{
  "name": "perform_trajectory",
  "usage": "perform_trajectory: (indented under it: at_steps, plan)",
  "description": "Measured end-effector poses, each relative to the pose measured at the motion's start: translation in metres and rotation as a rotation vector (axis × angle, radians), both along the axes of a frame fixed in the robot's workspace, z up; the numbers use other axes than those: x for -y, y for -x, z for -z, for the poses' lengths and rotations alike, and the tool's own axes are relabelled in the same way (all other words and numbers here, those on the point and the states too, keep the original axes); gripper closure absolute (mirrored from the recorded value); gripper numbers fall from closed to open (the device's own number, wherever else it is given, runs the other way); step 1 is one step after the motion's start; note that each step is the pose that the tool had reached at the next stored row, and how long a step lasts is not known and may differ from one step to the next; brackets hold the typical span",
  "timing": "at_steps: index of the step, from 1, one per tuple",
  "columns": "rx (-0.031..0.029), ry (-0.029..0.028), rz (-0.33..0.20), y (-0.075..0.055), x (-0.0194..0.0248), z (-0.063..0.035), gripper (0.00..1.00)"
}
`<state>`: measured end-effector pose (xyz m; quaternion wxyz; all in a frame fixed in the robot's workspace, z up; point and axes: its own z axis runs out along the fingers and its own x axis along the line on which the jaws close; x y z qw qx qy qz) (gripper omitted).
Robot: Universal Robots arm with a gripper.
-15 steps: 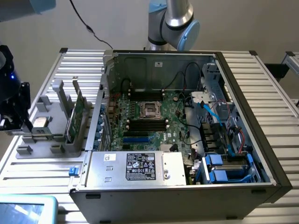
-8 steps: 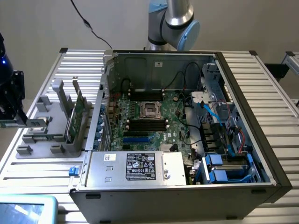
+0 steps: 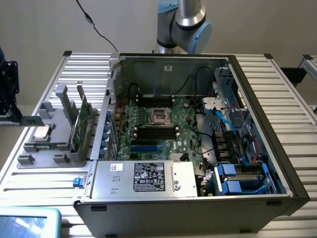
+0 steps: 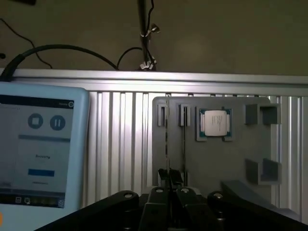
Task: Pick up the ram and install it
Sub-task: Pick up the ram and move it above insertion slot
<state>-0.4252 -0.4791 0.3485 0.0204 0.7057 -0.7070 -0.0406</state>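
Wrist view: gripper [image 4: 171, 179] closed on a ram stick; the ram [image 4: 184, 139] looks light, stiff, fragile, best pinched by its edges.

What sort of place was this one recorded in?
Probably a robot test bench for PC assembly: an open computer case on a slatted aluminium table, beside a grey parts holder carrying a processor chip.

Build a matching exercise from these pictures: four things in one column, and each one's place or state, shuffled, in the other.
1. ram
2. processor chip
3. memory slots
4. gripper

A. shut
B. lying flat in a recess of the grey holder
C. on the motherboard inside the case
D. held in the gripper

Pairs: 1-D, 2-B, 3-C, 4-A.
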Motion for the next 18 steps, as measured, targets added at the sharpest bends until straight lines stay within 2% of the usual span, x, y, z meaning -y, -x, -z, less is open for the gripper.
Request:
perform_trajectory:
  at_steps: [6, 9, 12, 18]
  plan:
    - [-0.0002, 0.0056, 0.0, 0.0, 0.0, -0.0261, 0.89]
    - [-0.0003, 0.0086, 0.0, 0.0, 0.0, -0.0339, 0.89]
    - [-0.0005, 0.0134, 0.0, 0.0, -0.0001, -0.0387, 0.89]
    - [-0.0007, 0.014, 0.0, -0.001, 0.0, -0.0392, 0.89]
